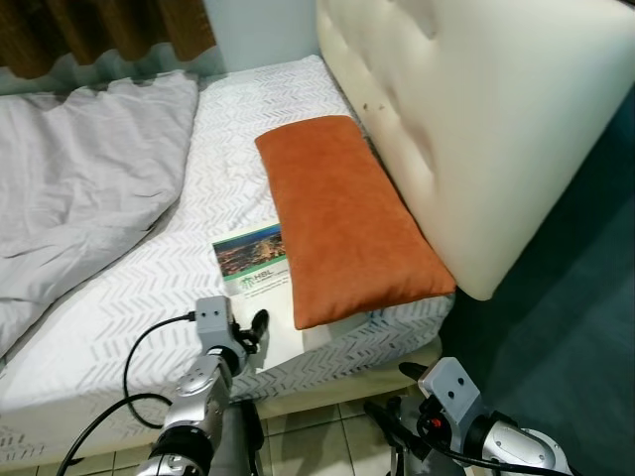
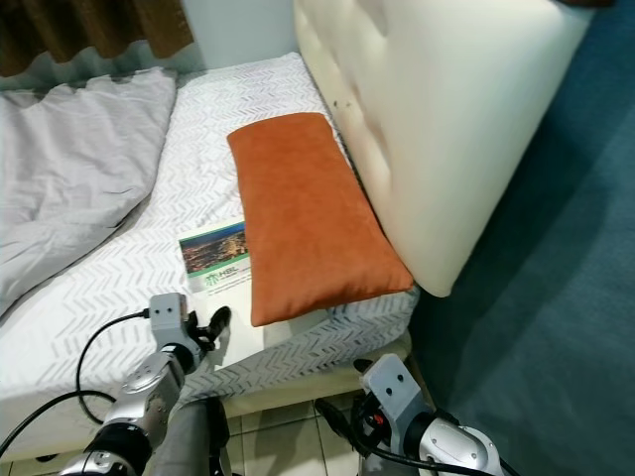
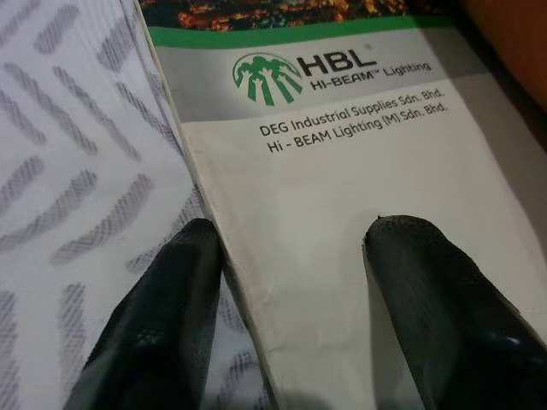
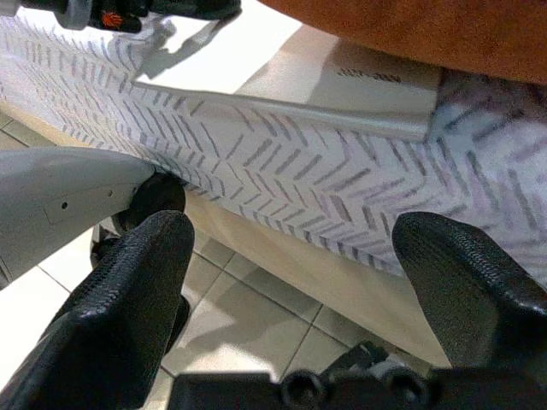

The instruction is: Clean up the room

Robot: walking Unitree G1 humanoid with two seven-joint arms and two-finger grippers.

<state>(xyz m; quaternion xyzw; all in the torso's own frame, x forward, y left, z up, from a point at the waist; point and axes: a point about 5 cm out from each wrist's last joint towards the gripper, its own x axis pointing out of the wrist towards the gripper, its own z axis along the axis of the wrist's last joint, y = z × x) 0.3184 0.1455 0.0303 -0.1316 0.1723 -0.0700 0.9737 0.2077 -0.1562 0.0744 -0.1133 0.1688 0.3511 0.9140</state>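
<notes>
Booklet (image 1: 260,266) lies on bed (image 1: 129,297), partly under orange pillow (image 1: 342,218). Your left end effector (image 3: 291,256) straddles its edge, spread apart, gripping nothing. Right end effector (image 4: 299,282) hangs wide apart, empty.

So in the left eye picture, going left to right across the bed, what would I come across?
Rumpled grey duvet → bare patterned mattress sheet → HBL booklet, with the left gripper open over its near end → orange cushion → cream padded headboard.

"hbl hi-beam lighting" — brochure (image 3: 342,196)
</notes>
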